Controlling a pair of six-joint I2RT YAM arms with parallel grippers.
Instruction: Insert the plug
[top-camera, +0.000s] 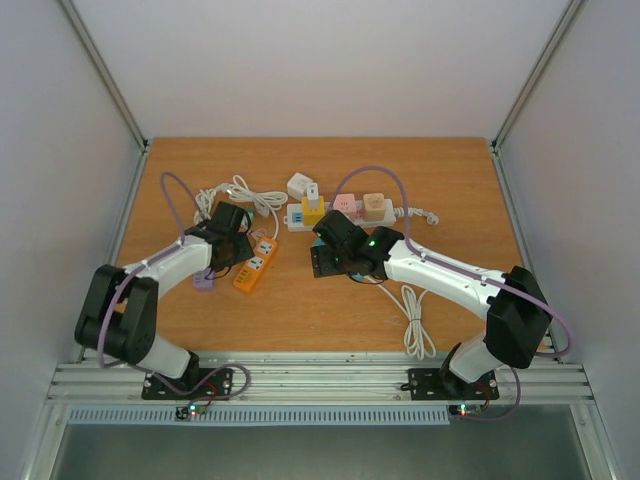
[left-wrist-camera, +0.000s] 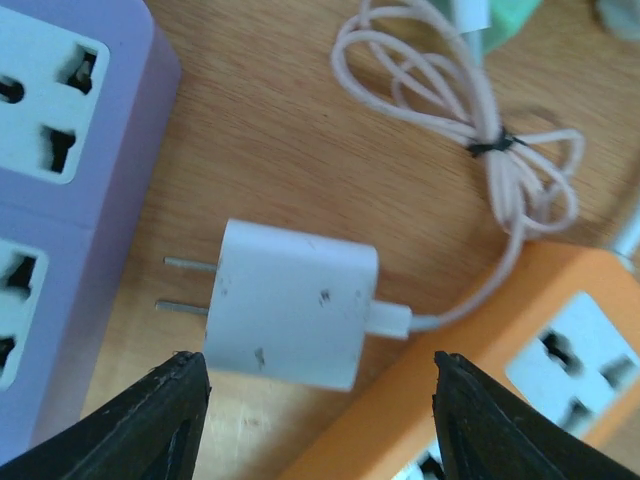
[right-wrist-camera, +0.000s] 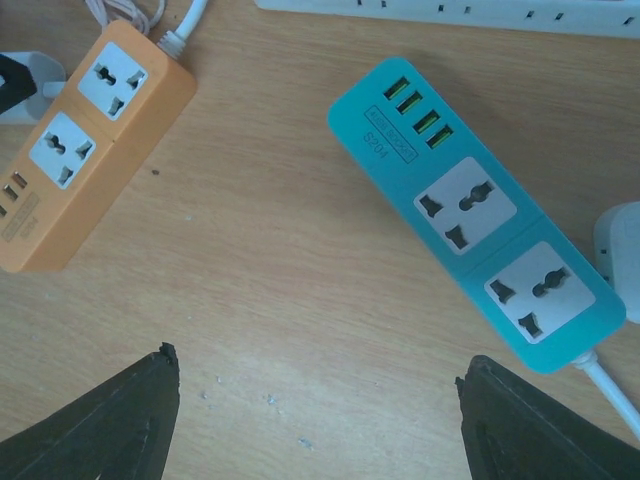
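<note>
While the white plug (left-wrist-camera: 295, 318) lies flat on the table (top-camera: 300, 310), in the left half and roughly midway between near and far edges, no socket is yet engaged. Its two prongs (left-wrist-camera: 190, 265) are pointed at the purple strip (left-wrist-camera: 60, 200), just short of that strip's side wall and apart from it. Its cable (left-wrist-camera: 480, 140) is led off the opposite end, past the corner of the orange strip (left-wrist-camera: 520, 380), to a tied coil. The long axis, prongs to cable, is thus laid across the left wrist view, along the line on which the fingers close.

The left gripper (left-wrist-camera: 318, 400) is set part open, about as wide as the plug is long. Only the plug's near edge is bracketed between the tips; nothing is held, and no contact is seen. It is judged that closing as set would bear on prongs and cable end, so a wrist turn is probably called for.

The right gripper (right-wrist-camera: 318, 400) is spread wide and empty, held over bare wood near the teal strip (right-wrist-camera: 470, 210), well apart from the plug. The left arm is plainly nearer.
</note>
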